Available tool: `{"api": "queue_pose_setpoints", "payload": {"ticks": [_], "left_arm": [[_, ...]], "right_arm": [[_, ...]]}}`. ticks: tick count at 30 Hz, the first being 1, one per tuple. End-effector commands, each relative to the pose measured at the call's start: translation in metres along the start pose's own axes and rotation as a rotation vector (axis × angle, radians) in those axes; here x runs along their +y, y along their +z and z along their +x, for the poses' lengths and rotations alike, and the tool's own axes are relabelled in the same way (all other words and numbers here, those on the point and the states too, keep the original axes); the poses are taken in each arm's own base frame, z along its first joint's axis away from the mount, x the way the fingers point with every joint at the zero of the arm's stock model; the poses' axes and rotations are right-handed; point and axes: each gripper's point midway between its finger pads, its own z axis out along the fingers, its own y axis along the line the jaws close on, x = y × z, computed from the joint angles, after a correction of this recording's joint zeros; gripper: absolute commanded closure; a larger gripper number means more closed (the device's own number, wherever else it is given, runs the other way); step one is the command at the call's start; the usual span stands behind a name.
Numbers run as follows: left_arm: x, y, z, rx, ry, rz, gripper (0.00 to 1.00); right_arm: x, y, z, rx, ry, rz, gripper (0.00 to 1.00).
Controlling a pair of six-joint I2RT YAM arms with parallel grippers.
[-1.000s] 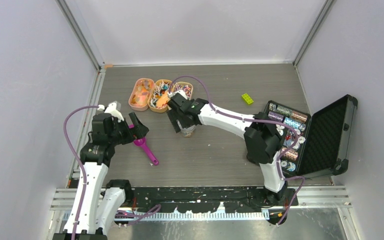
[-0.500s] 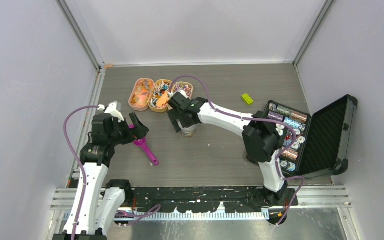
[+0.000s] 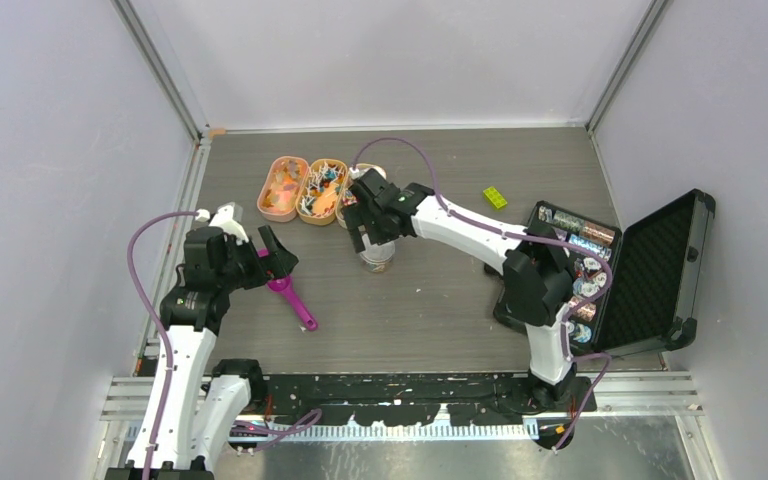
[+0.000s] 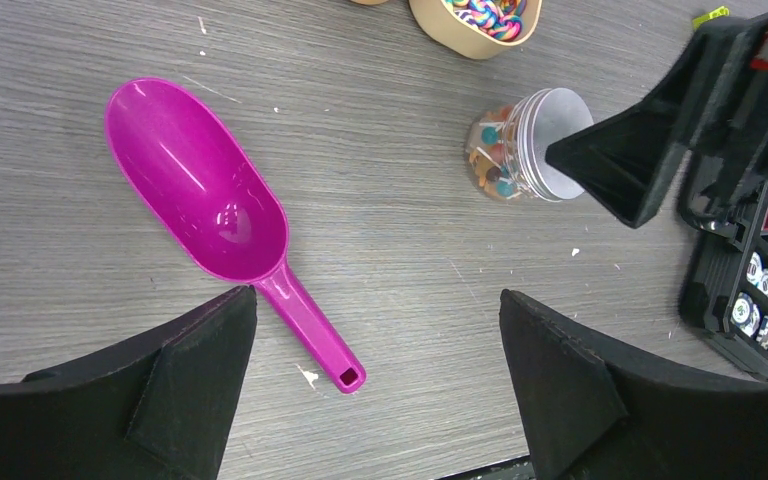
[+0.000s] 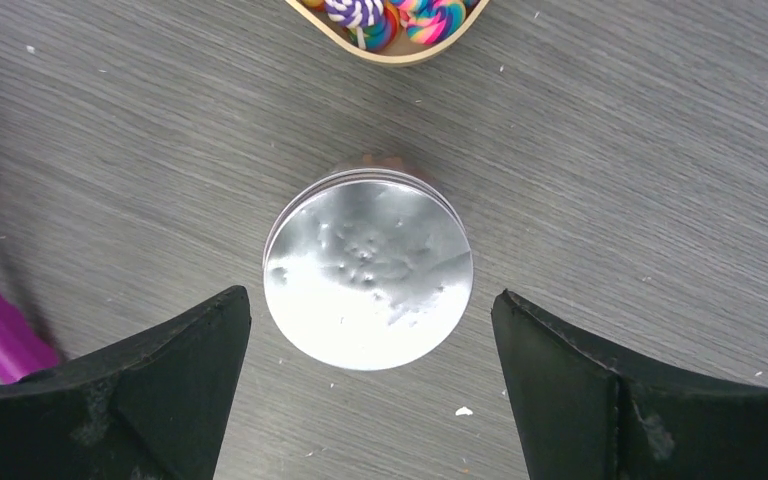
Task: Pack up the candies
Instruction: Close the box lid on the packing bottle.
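Two arms share one grey desk (image 3: 440, 300). At left, the left arm (image 3: 198, 290) hangs over one magenta scoop (image 4: 200, 195) lying flat on the desk, its jaws wide and holding nothing. Toward the back, three oval trays (image 3: 283, 187) sit side by side, filled with loose candies (image 3: 320, 195); the third is partly hidden by the right arm (image 3: 460, 225). That arm's jaws, also spread wide and gripping nothing, hover above one clear jar (image 4: 505, 150), upright with its silver lid (image 5: 368, 268) on and more candies showing through its wall. Further right lie one yellow-green brick (image 3: 494, 197) and one open black case (image 3: 660, 260) of poker chips (image 3: 580, 245).
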Motion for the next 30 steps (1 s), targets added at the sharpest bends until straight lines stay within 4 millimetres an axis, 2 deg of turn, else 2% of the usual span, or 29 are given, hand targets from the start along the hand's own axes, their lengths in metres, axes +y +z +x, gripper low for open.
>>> {"api": "queue_pose_setpoints", "payload": {"ticks": [1, 6, 8, 12, 17, 20, 25, 30], "left_arm": [[-0.006, 0.000, -0.009, -0.040, 0.035, 0.035, 0.08], [-0.010, 0.003, -0.008, -0.026, 0.034, 0.059, 0.10], [-0.015, 0.006, -0.008, -0.002, 0.021, 0.082, 0.11], [-0.031, 0.017, -0.004, 0.092, -0.023, 0.164, 0.16], [-0.049, 0.042, -0.008, 0.155, -0.127, 0.237, 0.21], [-0.066, 0.062, -0.010, 0.166, -0.167, 0.267, 0.24], [-0.097, 0.101, -0.003, 0.169, -0.124, 0.275, 0.28], [-0.117, 0.138, 0.011, 0.198, -0.141, 0.335, 0.39]], "right_arm": [[0.007, -0.038, -0.027, -0.081, 0.039, -0.080, 0.05], [0.001, -0.047, -0.033, -0.102, 0.069, -0.090, 0.06], [-0.003, -0.050, -0.035, -0.114, 0.084, -0.106, 0.12], [-0.006, -0.047, -0.034, -0.115, 0.120, -0.169, 0.32], [0.001, -0.038, -0.030, -0.100, 0.143, -0.268, 0.64], [0.002, -0.031, -0.027, -0.090, 0.142, -0.300, 0.73], [-0.004, -0.019, -0.026, -0.083, 0.149, -0.325, 0.78], [-0.002, -0.005, -0.013, -0.049, 0.169, -0.372, 0.79]]}}
